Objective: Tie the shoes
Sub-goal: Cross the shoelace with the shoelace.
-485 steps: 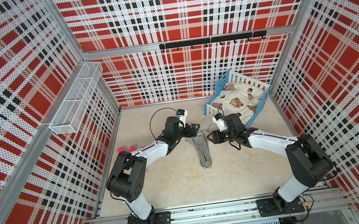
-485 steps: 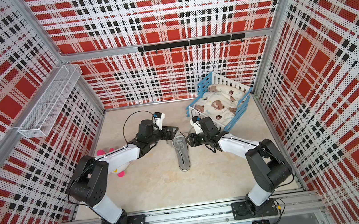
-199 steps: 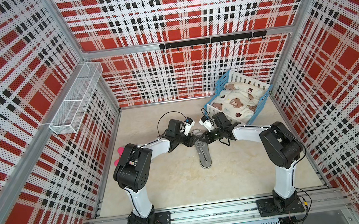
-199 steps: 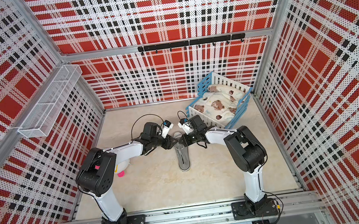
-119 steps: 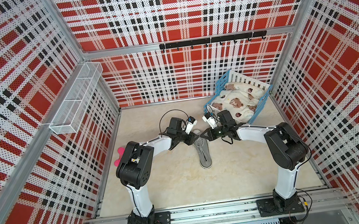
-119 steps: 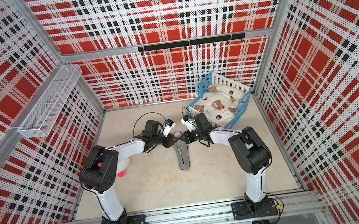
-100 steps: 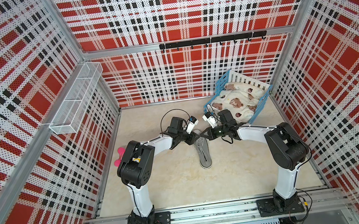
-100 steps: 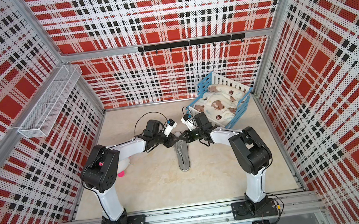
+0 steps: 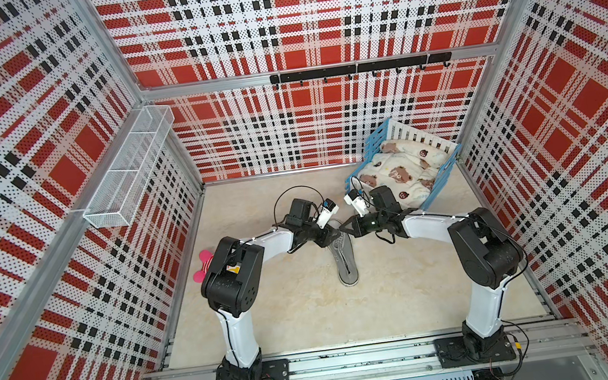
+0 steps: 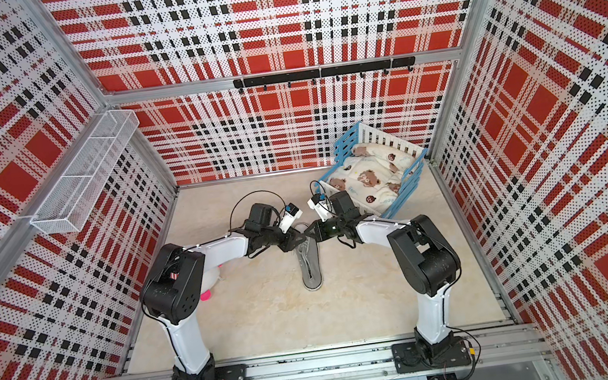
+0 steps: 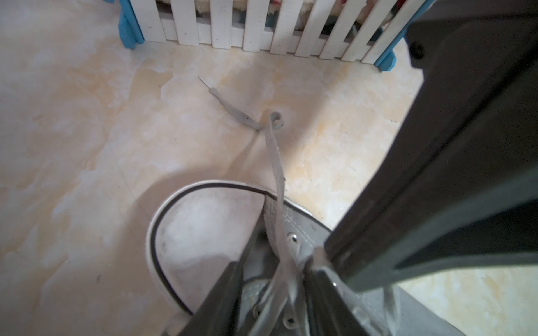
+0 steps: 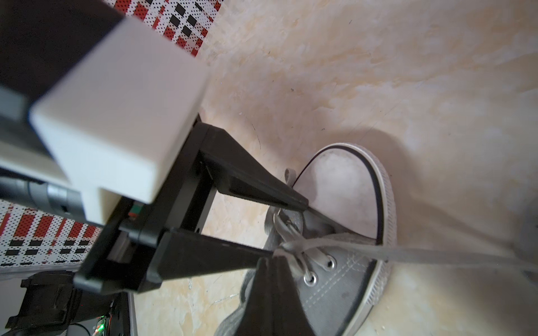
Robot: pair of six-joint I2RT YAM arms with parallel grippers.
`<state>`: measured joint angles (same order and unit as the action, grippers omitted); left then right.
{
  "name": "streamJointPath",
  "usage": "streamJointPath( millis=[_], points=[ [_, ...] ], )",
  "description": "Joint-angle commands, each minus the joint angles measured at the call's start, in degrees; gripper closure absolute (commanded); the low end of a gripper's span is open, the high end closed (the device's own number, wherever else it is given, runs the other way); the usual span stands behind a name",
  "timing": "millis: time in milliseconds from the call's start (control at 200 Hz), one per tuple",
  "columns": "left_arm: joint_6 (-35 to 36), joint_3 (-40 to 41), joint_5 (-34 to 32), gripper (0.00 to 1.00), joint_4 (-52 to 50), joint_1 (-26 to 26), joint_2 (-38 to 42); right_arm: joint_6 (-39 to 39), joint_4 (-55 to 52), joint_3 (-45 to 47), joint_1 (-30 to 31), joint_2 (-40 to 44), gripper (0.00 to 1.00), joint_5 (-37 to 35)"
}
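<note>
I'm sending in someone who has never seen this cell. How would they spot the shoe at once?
Start at the beige floor, in front of the blue-and-white crib in the back corner. The shoe lies mid-floor, toe toward the back wall. It alone is grey canvas with a white toe cap; the plush toy is pink and white.

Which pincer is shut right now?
The right pincer: its jaws are closed into one wedge at the laces of the grey sneaker. The left pincer has its fingers apart, straddling them.

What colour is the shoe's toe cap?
White toe cap, with a black line; clearest in the right wrist view.
</note>
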<state>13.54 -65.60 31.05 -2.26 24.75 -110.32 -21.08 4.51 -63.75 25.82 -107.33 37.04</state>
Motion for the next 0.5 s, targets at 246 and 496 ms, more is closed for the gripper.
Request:
streamJointPath(
  millis=[246, 496],
  points=[
    [-0.1, 2.1, 5.9, 0.52, 1.7, -2.0, 2.7, 0.5, 0.4, -0.1, -0.7, 1.2, 1.0, -0.9],
    [-0.3, 2.3, 5.7, 0.49, 2.5, -1.9, 2.0, 0.3, 0.4, -0.7, -0.8, 0.9, 1.0, -0.3]
  ],
)
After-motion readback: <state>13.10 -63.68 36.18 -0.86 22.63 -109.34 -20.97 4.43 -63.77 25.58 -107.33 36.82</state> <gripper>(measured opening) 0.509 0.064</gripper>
